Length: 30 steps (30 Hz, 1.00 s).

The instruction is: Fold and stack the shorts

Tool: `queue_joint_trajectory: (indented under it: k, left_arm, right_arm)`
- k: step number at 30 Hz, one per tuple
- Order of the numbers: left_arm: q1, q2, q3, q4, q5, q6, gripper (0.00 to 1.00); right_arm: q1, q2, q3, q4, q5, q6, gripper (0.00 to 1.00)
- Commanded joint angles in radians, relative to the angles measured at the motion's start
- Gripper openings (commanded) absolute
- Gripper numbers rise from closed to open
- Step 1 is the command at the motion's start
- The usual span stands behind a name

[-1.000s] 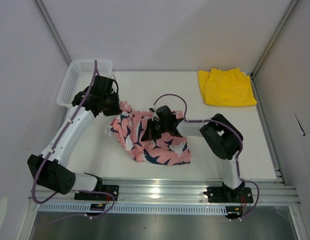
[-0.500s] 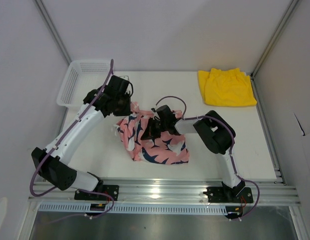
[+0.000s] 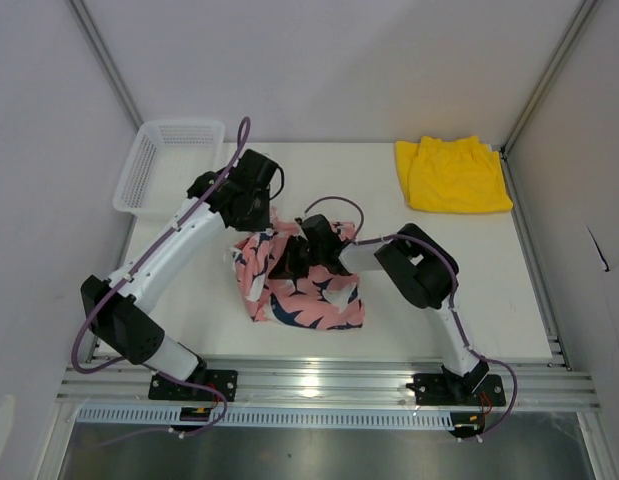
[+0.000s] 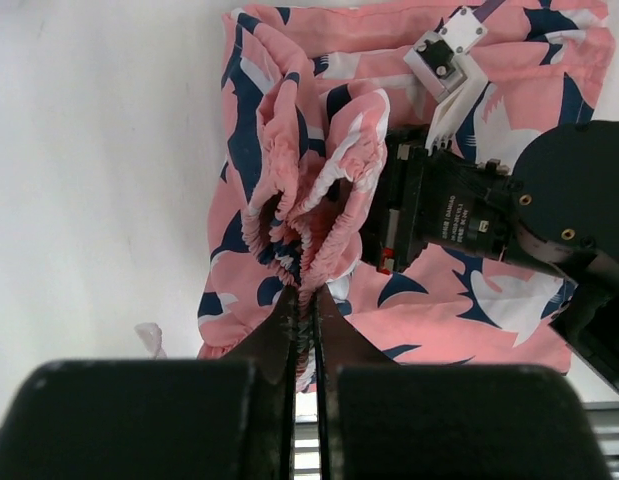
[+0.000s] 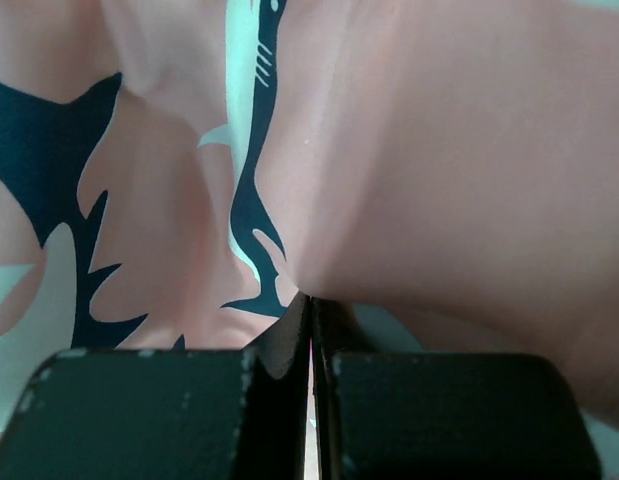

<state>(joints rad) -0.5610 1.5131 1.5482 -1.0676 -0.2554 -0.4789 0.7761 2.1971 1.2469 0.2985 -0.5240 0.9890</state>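
Note:
The pink printed shorts (image 3: 314,300) lie bunched at the table's middle. My left gripper (image 3: 261,216) is at their far left corner, shut on the gathered elastic waistband (image 4: 319,215), which rises from the cloth in a ruffled ridge between the fingertips (image 4: 289,312). My right gripper (image 3: 287,264) lies low on the same shorts, shut on a fold of pink cloth (image 5: 439,150) that fills its view. Its black body (image 4: 459,215) shows in the left wrist view, just right of the ridge. The yellow shorts (image 3: 452,175) lie flat at the far right corner, away from both grippers.
A white mesh basket (image 3: 164,160) stands at the far left corner, behind the left arm. Grey walls with metal posts close in the table on three sides. A metal rail (image 3: 319,380) runs along the near edge.
The left arm has swung right and farther from the basket, carrying the waistband with it. The pink shorts have drawn together toward the middle. The right gripper has shifted slightly left.

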Motion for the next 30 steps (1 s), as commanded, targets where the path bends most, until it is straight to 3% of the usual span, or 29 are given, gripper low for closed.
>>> queue_joint_trajectory:
  k: [1,11,13,18,25,30]
  left_arm:
    - [-0.005,-0.014,0.052,-0.031,-0.067,0.006,0.00]
    - [0.001,-0.033,0.076,-0.040,-0.047,0.031,0.00]
    - [0.001,-0.030,0.079,-0.043,-0.045,0.025,0.00]
    - [0.001,-0.024,0.085,-0.040,-0.039,0.010,0.00]
    - [0.000,-0.027,0.081,-0.028,-0.030,0.003,0.00]
    - [-0.005,-0.022,0.079,-0.023,-0.028,-0.003,0.00]
  right_arm:
    - [0.049,0.070,0.071,0.027,0.065,0.060,0.00]
    - [0.089,0.110,0.235,-0.019,0.064,0.086,0.00]
    - [0.075,0.083,0.227,-0.018,0.071,0.083,0.06]
    - [0.010,-0.067,0.168,-0.064,0.085,0.040,0.28]
    - [-0.087,-0.312,0.014,-0.139,0.108,-0.027,0.36]
    - [-0.133,-0.453,-0.041,-0.373,0.206,-0.188,0.41]
